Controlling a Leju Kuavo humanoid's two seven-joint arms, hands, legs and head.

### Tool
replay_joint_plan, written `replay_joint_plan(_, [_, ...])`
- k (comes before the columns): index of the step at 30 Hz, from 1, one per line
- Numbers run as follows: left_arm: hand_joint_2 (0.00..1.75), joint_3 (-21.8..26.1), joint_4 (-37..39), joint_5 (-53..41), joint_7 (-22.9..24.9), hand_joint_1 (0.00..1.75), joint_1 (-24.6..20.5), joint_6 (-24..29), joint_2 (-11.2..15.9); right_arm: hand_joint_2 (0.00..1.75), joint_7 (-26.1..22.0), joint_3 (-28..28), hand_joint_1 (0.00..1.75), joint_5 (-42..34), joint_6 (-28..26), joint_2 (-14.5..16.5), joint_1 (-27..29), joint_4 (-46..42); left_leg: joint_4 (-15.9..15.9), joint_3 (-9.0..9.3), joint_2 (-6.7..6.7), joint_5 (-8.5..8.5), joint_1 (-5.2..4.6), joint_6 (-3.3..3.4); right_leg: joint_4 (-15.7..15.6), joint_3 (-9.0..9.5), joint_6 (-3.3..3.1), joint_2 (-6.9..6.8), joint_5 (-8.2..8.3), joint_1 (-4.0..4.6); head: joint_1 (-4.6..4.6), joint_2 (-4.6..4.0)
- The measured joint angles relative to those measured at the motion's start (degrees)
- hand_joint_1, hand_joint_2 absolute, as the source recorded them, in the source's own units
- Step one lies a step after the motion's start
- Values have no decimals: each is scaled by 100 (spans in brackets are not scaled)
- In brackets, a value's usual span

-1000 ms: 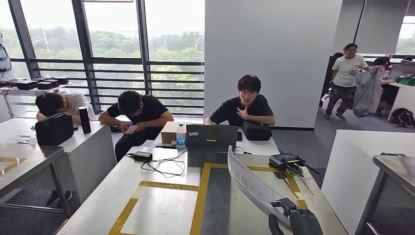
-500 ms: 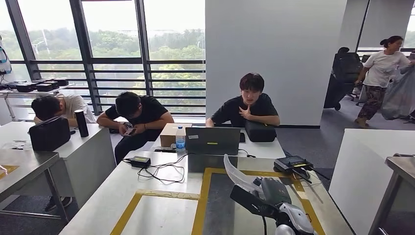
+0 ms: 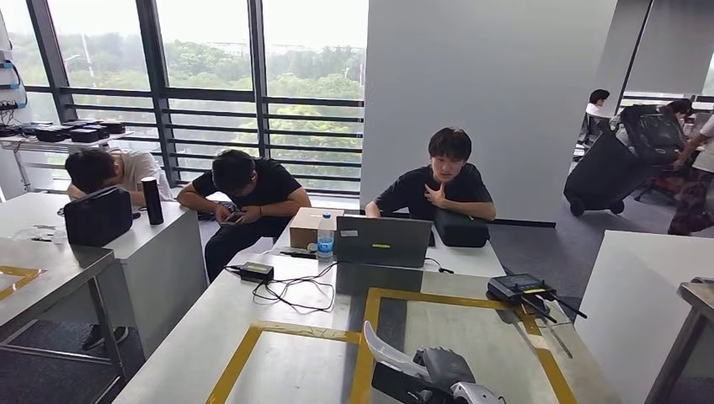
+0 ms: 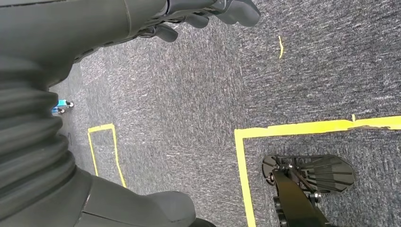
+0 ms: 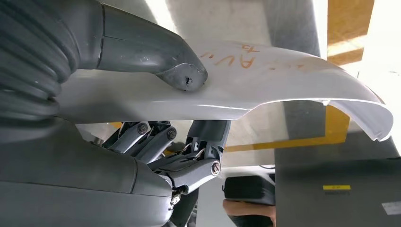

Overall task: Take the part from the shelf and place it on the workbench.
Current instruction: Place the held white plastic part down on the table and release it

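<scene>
The whole head view has shifted over the last second, so the camera has moved; against that, the right hand (image 3: 438, 379) has sunk toward the bottom centre of the frame, and the long white curved part (image 3: 396, 358) it holds, which a second ago stood high across the lower right, now shows just its tip rising at bottom centre. In the right wrist view the thumb (image 5: 182, 73) presses on the top face of the part (image 5: 265, 87) and the darker fingers curl beneath it, so the right hand is clamped on the part, held low over the bench (image 3: 278, 370). My judgement is that the carry is nearly over and the set-down is the step in hand; the part is not yet seen resting on the surface. The left hand (image 4: 208, 12) hangs over grey carpet with nothing in it, its fingers loosely apart. The bench is a pale metal top marked with yellow tape rectangles (image 3: 354, 337); at its far end stand a grey laptop (image 3: 383, 240), a cardboard box (image 3: 307, 225), a water bottle (image 3: 325, 237), a black power adapter with cables (image 3: 255, 271) and, at right, a black controller (image 3: 518, 288). Three people sit behind it, before tall windows at upper left.
</scene>
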Motion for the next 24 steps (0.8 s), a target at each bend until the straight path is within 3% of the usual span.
replay_joint_plan(3, [175, 1, 0, -3, 18, 0, 1, 15, 10, 0, -23, 30, 0, 3, 12, 20, 13, 47, 1, -1, 1, -12, -5, 13, -6, 2, 114, 0, -15, -8, 1, 0])
replay_joint_plan(5, [87, 1, 1, -15, 110, 0, 5, 52, 16, 0, -65, 47, 0, 8, 28, 26, 24, 68, 1, -1, 3, -21, -7, 18, -12, 4, 241, 0, -27, -18, 1, 0])
replay_joint_plan(7, [0, 2, 2, -24, 241, 0, 18, 120, 21, 0, -110, 62, 0, 11, 13, 37, 54, 85, -3, 2, 5, -27, -8, 20, -15, 4, 316, 0, -38, -22, 1, 0])
replay_joint_plan(14, [0, 18, 4, 4, 266, 0, 95, 163, 50, 0, -338, 64, 0, -397, -242, -26, -38, 97, -35, 17, 6, -22, -16, 10, -19, -1, 344, -1, -41, -24, 1, 0])
replay_joint_plan(19, [0, 34, 14, 30, 254, 0, 128, 71, 73, 0, -1213, -464, 0, -1838, -76, -337, -749, -86, -71, 23, 23, 48, -37, 63, -16, -17, 415, 1, -8, -73, -4, 0])
replay_joint_plan(21, [0, 58, 20, 81, 223, 0, 172, 102, 57, 0, -1432, -810, 0, -2332, 43, -536, -1113, -377, -158, 43, 54, 136, -3, 102, 213, -117, 445, -18, -206, -72, -1, 0])
replay_joint_plan(24, [0, 118, 23, 120, 189, 0, 259, 119, 47, 0, -1359, -1222, 0, -3216, 536, -855, -1365, -1068, -198, 42, 80, 180, 24, 127, 1262, -489, 502, -41, -786, -91, 6, 0])
